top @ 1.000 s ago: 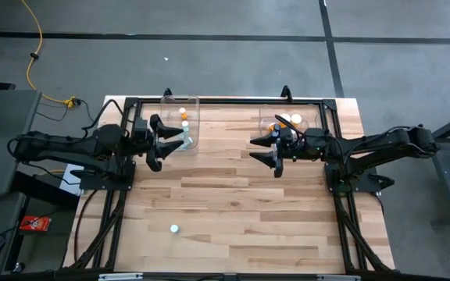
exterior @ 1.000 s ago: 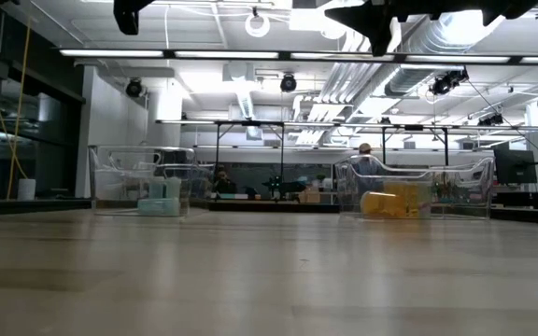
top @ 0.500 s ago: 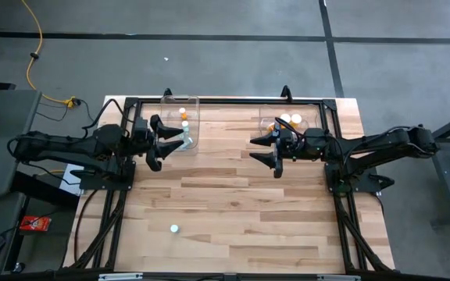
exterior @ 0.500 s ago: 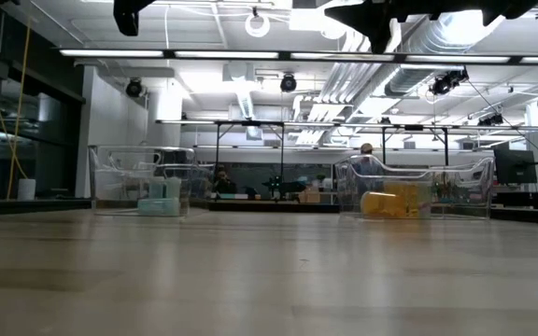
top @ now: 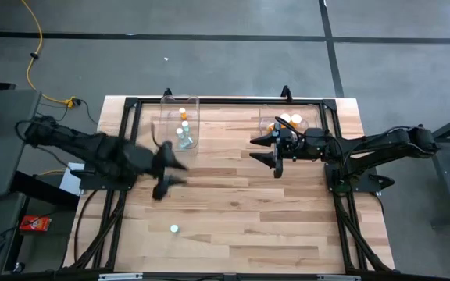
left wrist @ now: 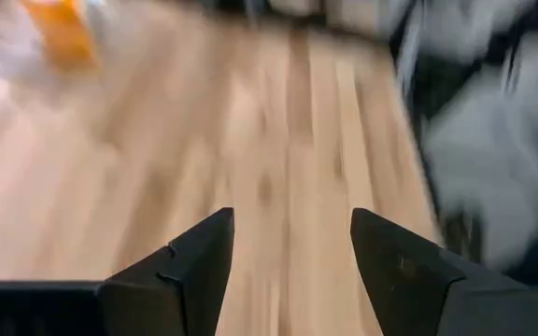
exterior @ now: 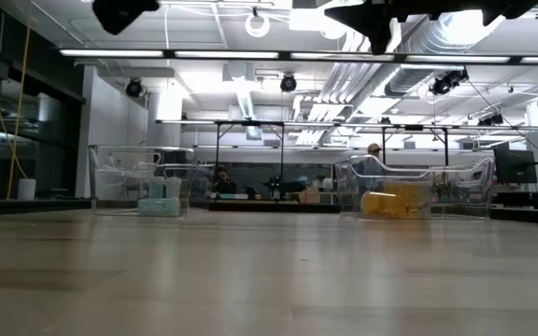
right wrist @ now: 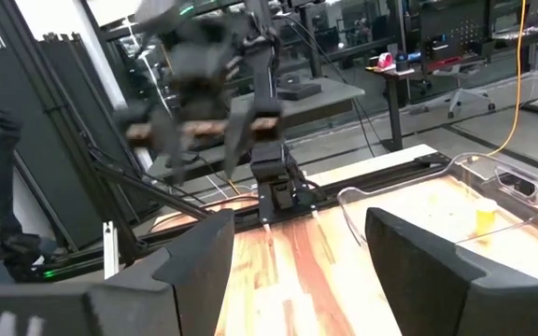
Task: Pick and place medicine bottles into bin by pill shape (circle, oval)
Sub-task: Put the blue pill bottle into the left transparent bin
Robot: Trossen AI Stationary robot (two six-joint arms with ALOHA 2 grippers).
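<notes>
High view: one bottle (top: 175,229) stands alone on the table (top: 233,211), white cap up, near the front edge and well apart from both bins. Left gripper (top: 169,176) hangs over the table between the left bin (top: 180,121) and that bottle; jaws apart, nothing held. Bottle lies toward the front of the table from those jaws and almost in line with them. Right gripper (top: 269,153) sits by the right bin (top: 287,123), jaws apart, empty, clearly farther from the bottle. Left arm is the nearer one, so the pick looks like its job. Seen only as a round cap, so its long axis reads as vertical; a top-down reach seems right. Other bottles already lie in both bins.

Low view: both bins show at the far side of the table, pale bottles in one, amber ones in the other. Loose bottle can't be made out here.

Left wrist view: blurred; fingers (left wrist: 183,266) spread, only bare wood between them, an amber bottle at the upper left.

Right wrist view: fingers (right wrist: 199,257) spread, empty; left arm (right wrist: 213,75) blurred across the table.
</notes>
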